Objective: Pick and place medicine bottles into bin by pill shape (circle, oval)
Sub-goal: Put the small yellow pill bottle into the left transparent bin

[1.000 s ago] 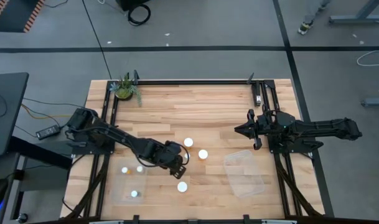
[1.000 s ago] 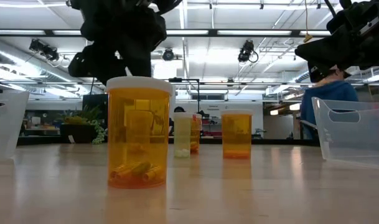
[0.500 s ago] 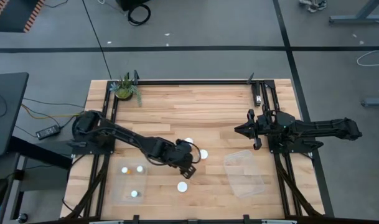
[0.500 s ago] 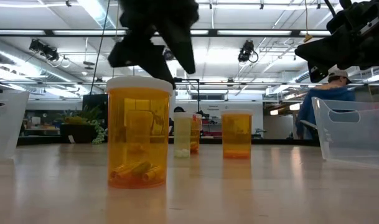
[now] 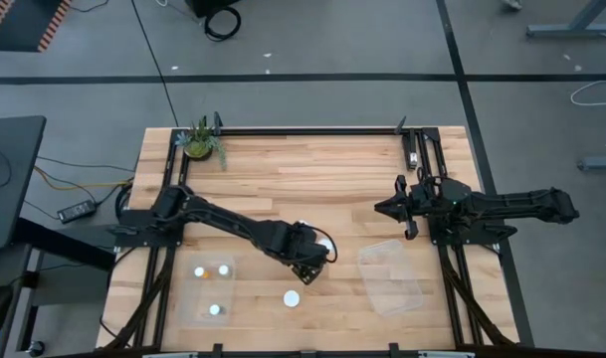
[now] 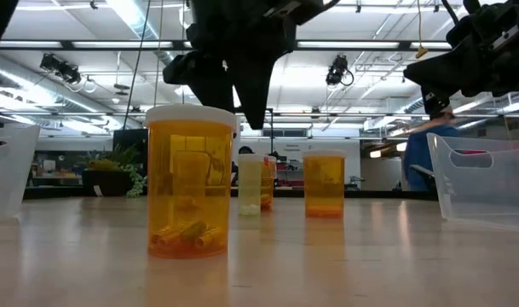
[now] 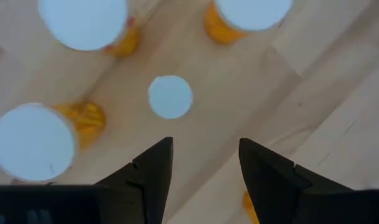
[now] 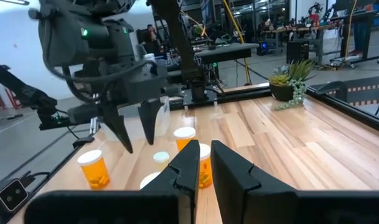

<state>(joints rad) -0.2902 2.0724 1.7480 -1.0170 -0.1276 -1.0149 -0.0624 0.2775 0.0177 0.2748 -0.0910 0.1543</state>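
Five medicine bottles with white caps stand on the wooden table. In the high view I see the caps of three: one near the front [image 5: 292, 297] and two [image 5: 324, 244] [image 5: 302, 226] partly under my left arm. The low view shows the wide orange bottle [image 6: 191, 183] nearest, holding oval pills. My left gripper [image 5: 311, 265] hangs open over the group, fingers pointing down. In the left wrist view its fingers [image 7: 205, 155] stand just short of a narrow bottle's cap [image 7: 170, 96] and touch nothing. My right gripper [image 5: 384, 208] waits shut at the right, above the table.
A clear bin [image 5: 186, 298] at the front left holds three bottles. A second clear bin [image 5: 390, 276] lies at the front right. A green potted plant [image 5: 201, 141] stands at the far left corner. A person shows in the room beyond [image 6: 429, 145].
My left gripper has gone toward the table's right edge, still above the group of bottles, and stays open. The bottles have not moved.
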